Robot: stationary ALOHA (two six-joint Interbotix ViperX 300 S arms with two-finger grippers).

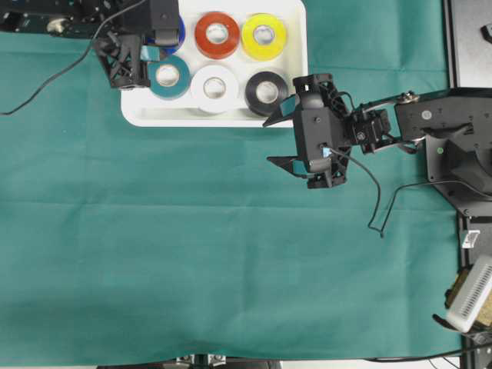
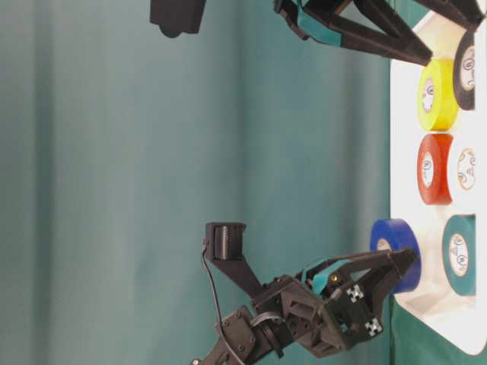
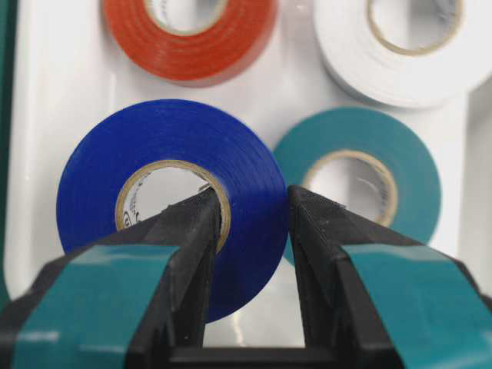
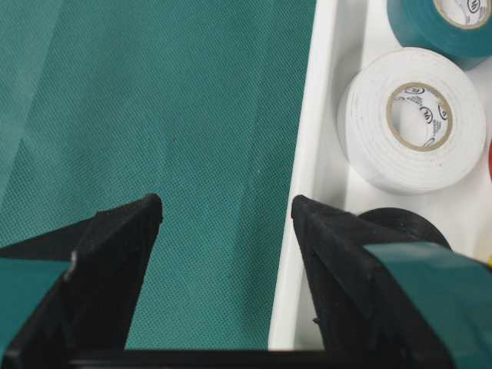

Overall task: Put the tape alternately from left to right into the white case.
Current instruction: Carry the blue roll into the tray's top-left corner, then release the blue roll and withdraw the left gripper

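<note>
Six rolls in white case (image 1: 231, 117), left gripper (image 3: 254, 211) pinching blue roll (image 3: 165, 192), right gripper (image 1: 283, 138) wide.

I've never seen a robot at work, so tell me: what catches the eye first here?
Bright tape rolls fill a white tray at the top of a green cloth: red, yellow, teal, white and black. The left tool pinches the wall of the blue roll, one finger through its hole, at the tray's left end. The right tool hangs open over the tray's edge by the black roll.
</note>
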